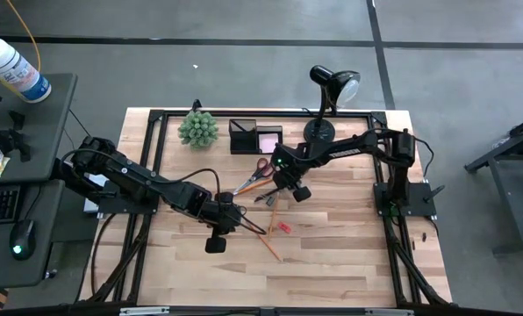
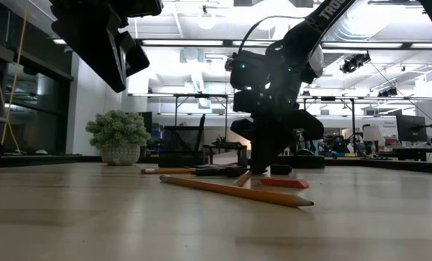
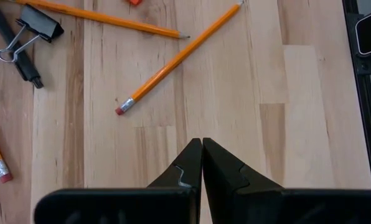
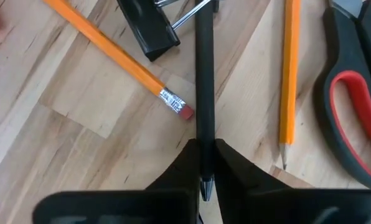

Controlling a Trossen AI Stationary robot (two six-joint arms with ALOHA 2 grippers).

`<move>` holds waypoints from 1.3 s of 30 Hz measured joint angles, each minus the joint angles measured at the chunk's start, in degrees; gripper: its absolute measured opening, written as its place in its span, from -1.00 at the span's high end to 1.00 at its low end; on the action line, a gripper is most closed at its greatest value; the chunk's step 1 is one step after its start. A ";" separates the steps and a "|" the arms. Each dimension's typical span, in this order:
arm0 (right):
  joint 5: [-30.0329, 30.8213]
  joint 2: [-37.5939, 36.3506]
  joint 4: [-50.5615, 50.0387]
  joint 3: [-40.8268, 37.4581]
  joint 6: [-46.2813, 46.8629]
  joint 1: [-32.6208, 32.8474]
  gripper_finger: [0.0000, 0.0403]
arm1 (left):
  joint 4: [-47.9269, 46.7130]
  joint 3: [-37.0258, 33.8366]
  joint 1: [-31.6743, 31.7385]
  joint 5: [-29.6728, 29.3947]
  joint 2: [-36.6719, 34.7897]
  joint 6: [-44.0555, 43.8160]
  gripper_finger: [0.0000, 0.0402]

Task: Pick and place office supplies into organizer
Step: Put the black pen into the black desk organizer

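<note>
My right gripper is down at the table in the middle of the loose supplies, shut on a dark pen. Around the pen lie a black binder clip, two orange pencils and the red-handled scissors. A small red eraser lies flat nearer the front. The black organizer stands at the far edge with a pink pad in it. My left gripper hovers shut and empty above bare wood, left of the pile. My right gripper pinches the pen near its pointed end between its two fingers. The fingers come from above, slanting down, and point along the pen. The rest of the pen stretches away from the fingers and lies on the wood.
A green spiky plant stands left of the organizer and a black desk lamp right of it. Another pencil lies toward the front. Bare wood stretches along the near side of the table.
</note>
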 joint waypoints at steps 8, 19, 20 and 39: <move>0.76 0.62 -3.22 4.82 1.51 0.12 0.82 | -0.01 0.00 0.00 0.00 0.00 0.11 0.99; 1.13 0.48 -11.81 16.28 1.54 0.09 0.86 | -0.42 0.00 0.00 -2.05 0.00 0.63 0.99; 1.37 0.48 -13.23 17.36 1.56 0.09 0.84 | -0.40 0.00 0.00 -2.79 0.00 0.74 0.99; 1.56 0.31 -34.00 35.92 7.10 -0.33 0.88 | -1.50 0.01 -1.29 -31.95 -15.70 5.77 0.99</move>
